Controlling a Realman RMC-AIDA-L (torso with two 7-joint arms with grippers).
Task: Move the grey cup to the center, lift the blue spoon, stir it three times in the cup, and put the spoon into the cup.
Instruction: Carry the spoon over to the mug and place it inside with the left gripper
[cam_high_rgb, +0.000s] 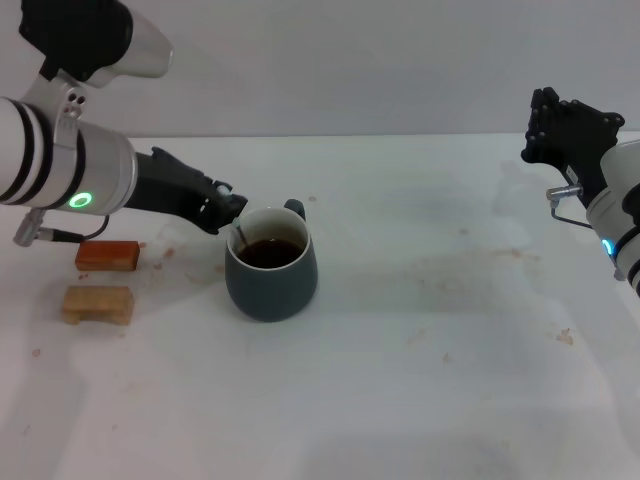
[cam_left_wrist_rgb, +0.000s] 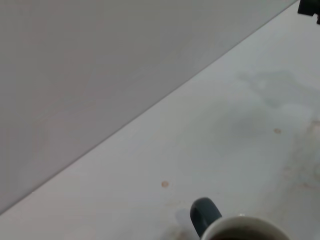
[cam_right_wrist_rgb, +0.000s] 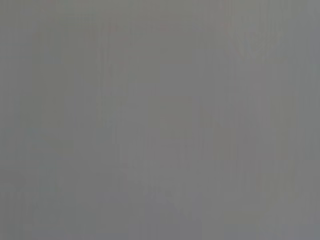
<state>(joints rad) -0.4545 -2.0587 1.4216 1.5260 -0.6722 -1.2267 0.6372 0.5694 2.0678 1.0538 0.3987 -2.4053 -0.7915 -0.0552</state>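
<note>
On the far left of the white surface (cam_high_rgb: 420, 400) sit two small blocks, an orange block (cam_high_rgb: 106, 256) and, nearer the robot, a tan block (cam_high_rgb: 98, 304), close to each other but apart. Above them the left arm reaches in from the left edge, and the left claw (cam_high_rgb: 222, 208) hangs just beside the far-left rim of the grey cup (cam_high_rgb: 271, 277); its dark fingers are closed on the spoon. The grey cup stands upright on the surface, left of the middle of the head view, with its small loop handle (cam_high_rgb: 294, 209) pointing away from the robot and dark brown liquid inside its white interior. The blue spoon (cam_high_rgb: 240, 236) shows only as a thin grey stem rising out of the liquid and held up by the left claw; its bowl is hidden in the liquid. In the left wrist view the cup's handle (cam_left_wrist_rgb: 204, 214) and a slice of its rim (cam_left_wrist_rgb: 240, 226) sit at the edge of the picture. The stained centre (cam_high_rgb: 400, 290) of the surface lies bare to the right of the cup. At the far right, the right claw (cam_high_rgb: 570, 128) is held up above the surface, well apart from the cup; its grip cannot be told.
</note>
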